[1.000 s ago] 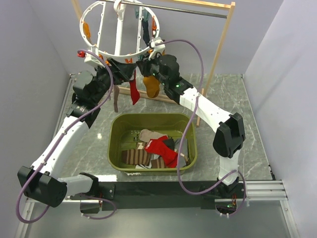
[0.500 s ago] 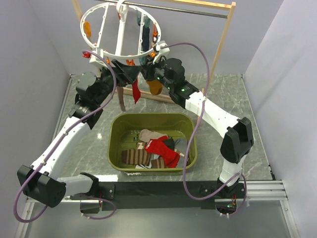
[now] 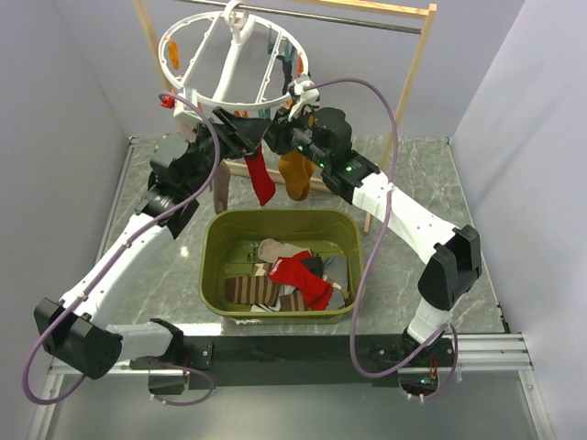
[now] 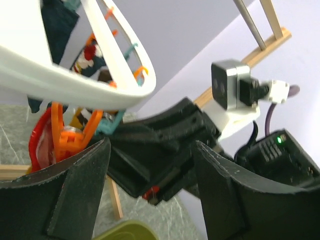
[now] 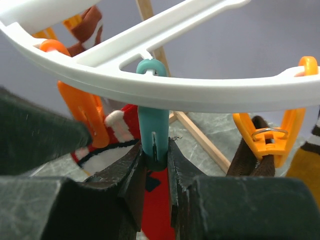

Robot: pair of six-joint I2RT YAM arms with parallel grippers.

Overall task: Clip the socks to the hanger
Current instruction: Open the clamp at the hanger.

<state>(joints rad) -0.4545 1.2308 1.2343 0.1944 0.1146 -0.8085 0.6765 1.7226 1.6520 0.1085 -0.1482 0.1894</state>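
Right gripper [image 5: 156,159] is clamped on the teal clip [image 5: 152,131] that dangles from the white ring hanger [image 5: 210,95]; its jaws pinch the lower end of the clip. Red sock [image 3: 261,179] hangs from the orange clip beside it. Can't tell from the wrist view whether the teal clip also bites the sock, since the fingers cover the joint. Left gripper [image 4: 150,150] is right beside it at the hanger's front rim, jaws spread wide and nothing between them. Orange clip [image 5: 82,116] sits just to one side of the teal one. Mustard sock [image 3: 295,174] and grey-taupe sock [image 3: 221,191] hang off the front rim on either side of the red one. Dark sock [image 4: 57,25] is clipped further round the ring. Green bin [image 3: 207,261] sits on the table under the hanger, with the loose socks [image 3: 289,275] piled inside, red and striped on top.
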